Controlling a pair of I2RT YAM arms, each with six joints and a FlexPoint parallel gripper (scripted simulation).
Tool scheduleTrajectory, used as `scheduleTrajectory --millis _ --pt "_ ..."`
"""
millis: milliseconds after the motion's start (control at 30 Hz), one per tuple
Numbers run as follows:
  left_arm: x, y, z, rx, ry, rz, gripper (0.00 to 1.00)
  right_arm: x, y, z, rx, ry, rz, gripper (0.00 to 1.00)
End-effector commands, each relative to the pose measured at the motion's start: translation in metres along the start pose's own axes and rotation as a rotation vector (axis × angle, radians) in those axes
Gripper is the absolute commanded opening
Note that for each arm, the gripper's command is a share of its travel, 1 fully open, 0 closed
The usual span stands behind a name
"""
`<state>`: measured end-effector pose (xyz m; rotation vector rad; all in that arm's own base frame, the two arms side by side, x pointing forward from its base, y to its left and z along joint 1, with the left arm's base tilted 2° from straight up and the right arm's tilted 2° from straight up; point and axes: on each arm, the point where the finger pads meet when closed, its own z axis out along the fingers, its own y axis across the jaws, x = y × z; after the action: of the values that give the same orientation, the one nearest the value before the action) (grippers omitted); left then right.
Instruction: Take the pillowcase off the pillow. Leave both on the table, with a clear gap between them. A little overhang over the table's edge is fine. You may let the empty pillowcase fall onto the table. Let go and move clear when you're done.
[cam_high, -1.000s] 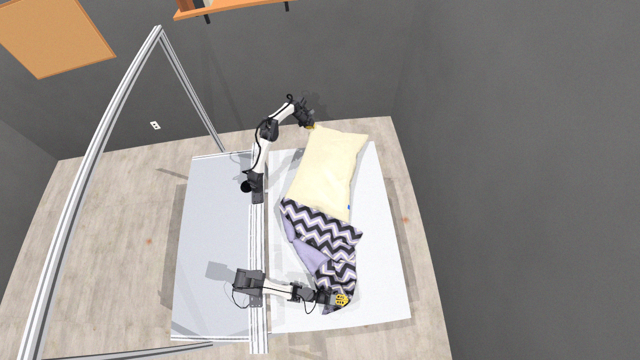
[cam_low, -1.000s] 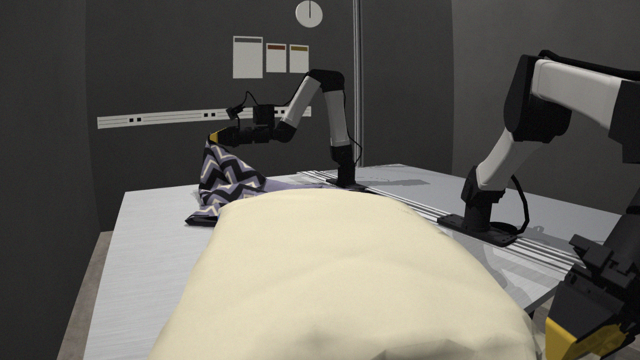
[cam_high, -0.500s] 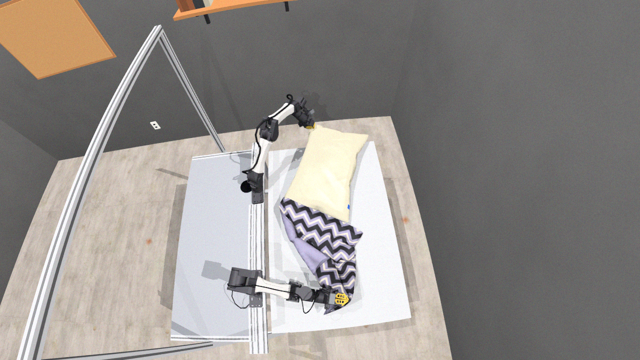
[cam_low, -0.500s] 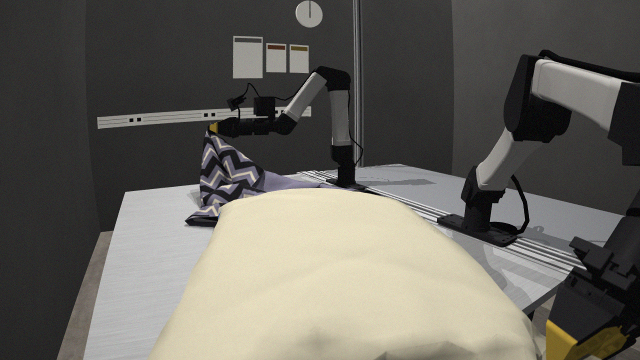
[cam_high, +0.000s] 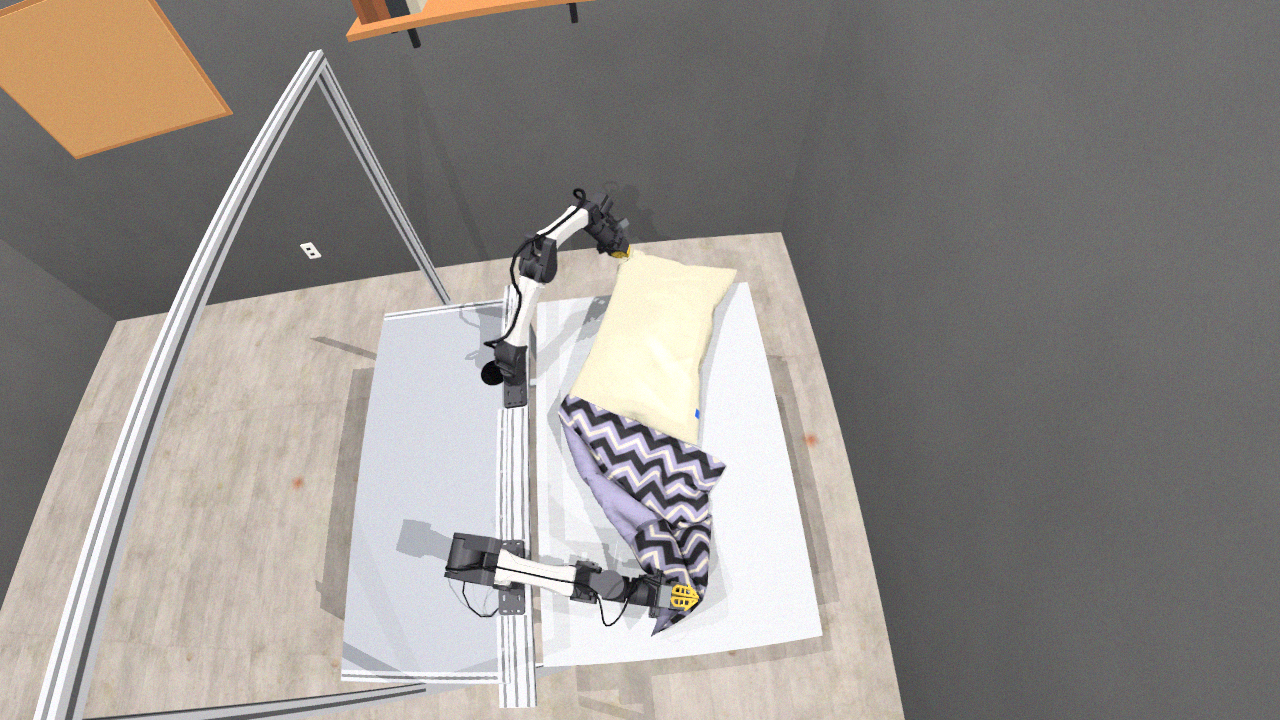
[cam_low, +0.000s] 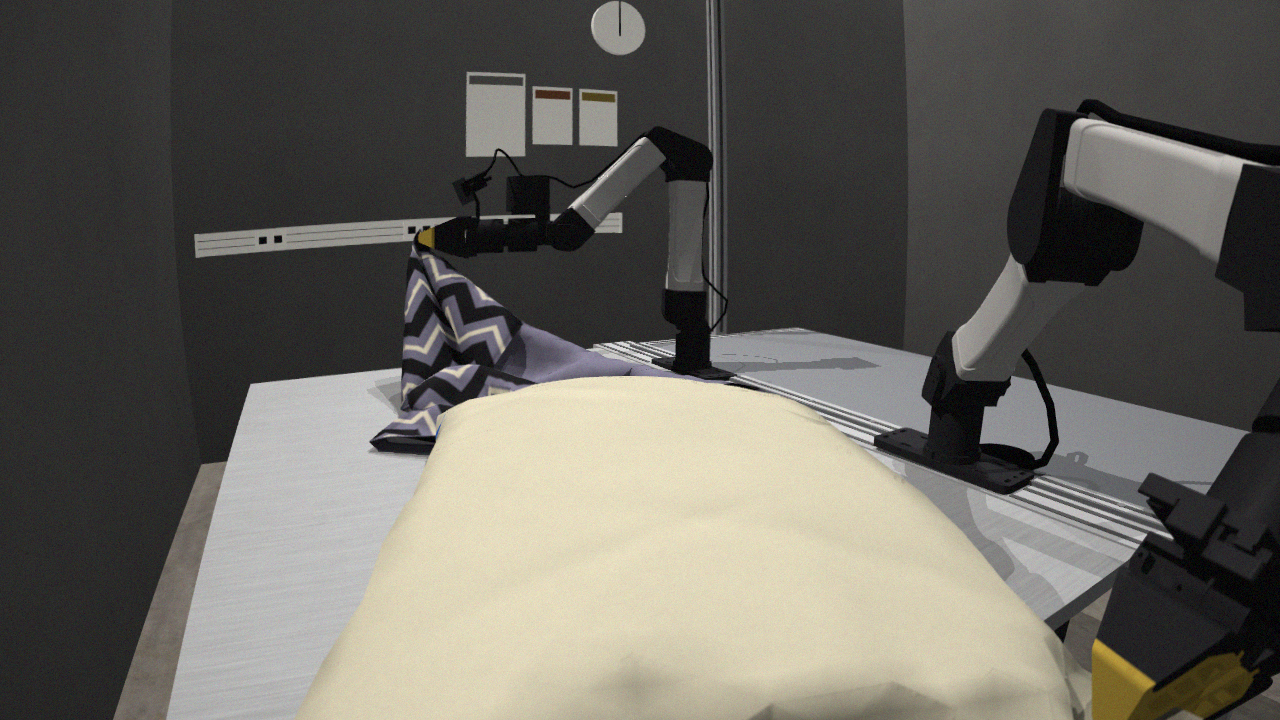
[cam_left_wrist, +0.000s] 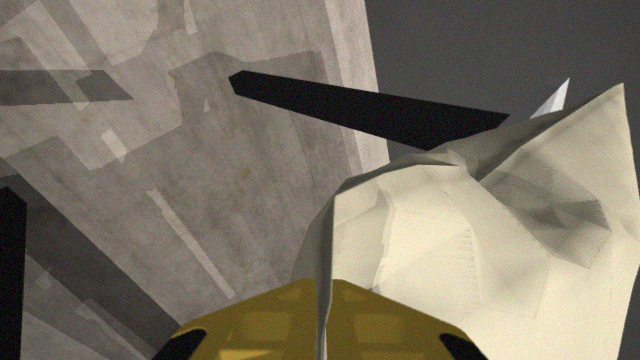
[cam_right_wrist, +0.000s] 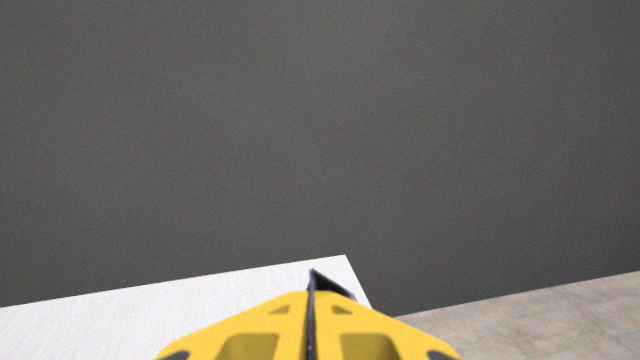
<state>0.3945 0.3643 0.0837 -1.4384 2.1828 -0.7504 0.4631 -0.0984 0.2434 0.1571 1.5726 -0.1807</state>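
Pillow (cam_high: 657, 340) (cam_low: 662, 537) (cam_left_wrist: 425, 250) is seen from above on the table (cam_high: 769, 546) (cam_low: 259, 510) (cam_right_wrist: 225, 305), far side, its corner pinched by the left gripper (cam_high: 629, 254) (cam_low: 1154, 702) (cam_left_wrist: 321, 294), presumably as anchor. In the exterior view, the pillowcase (cam_high: 644, 447) (cam_low: 456, 313) (cam_right_wrist: 325, 286) is held raised by the right gripper (cam_high: 697, 598) (cam_low: 422, 240) (cam_right_wrist: 311, 306), likely for pulling. Folds are shown clenched in both wrist views.

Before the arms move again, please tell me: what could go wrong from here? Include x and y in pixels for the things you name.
The pillow (cam_high: 657, 344) (cam_low: 680, 519) already reaches past the table's edge beside the left gripper (cam_high: 623, 253) (cam_left_wrist: 324, 320); more pulling that way might leave too much overhang.

The right gripper (cam_high: 687, 597) (cam_low: 424, 240) (cam_right_wrist: 311, 306) holds the pillowcase (cam_high: 657, 465) (cam_low: 456, 322) raised; if it lets go now, the cloth may fall against the pillow, leaving no clear gap.
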Motion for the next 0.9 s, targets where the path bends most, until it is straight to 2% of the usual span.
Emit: scheduleTrajectory --millis 0,300,367,400,467,533,667,800,833,867 --pt "-0.009 -0.018 -0.02 0.02 -0.065 0.052 0.0 -0.026 -0.004 -0.001 0.015 -0.023 0.0 0.0" --pt "-0.009 -0.018 -0.02 0.02 -0.065 0.052 0.0 -0.049 -0.006 -0.001 0.02 -0.023 0.0 0.0" --pt "-0.009 -0.018 -0.02 0.02 -0.065 0.052 0.0 -0.049 -0.006 -0.001 0.02 -0.023 0.0 0.0" --pt "-0.009 -0.018 -0.02 0.02 -0.065 0.052 0.0 -0.036 -0.005 0.003 0.017 0.01 0.0 0.0" --pt "-0.009 -0.018 -0.02 0.02 -0.065 0.052 0.0 -0.059 -0.006 -0.003 0.02 -0.029 0.001 0.0" --pt "-0.009 -0.018 -0.02 0.02 -0.065 0.052 0.0 -0.062 -0.006 -0.002 0.021 -0.024 0.001 0.0" --pt "-0.009 -0.018 -0.02 0.02 -0.065 0.052 0.0 -0.045 -0.007 0.001 0.023 0.012 0.0 0.0" --pt "-0.009 -0.018 -0.02 0.02 -0.065 0.052 0.0 -0.05 -0.008 0.0 0.024 0.002 0.001 0.0" --pt "-0.009 -0.018 -0.02 0.02 -0.065 0.052 0.0 -0.069 -0.007 -0.001 0.022 -0.04 0.001 0.0" --pt "-0.009 -0.018 -0.02 0.02 -0.065 0.052 0.0 -0.06 -0.006 0.004 0.021 -0.017 0.0 0.0"
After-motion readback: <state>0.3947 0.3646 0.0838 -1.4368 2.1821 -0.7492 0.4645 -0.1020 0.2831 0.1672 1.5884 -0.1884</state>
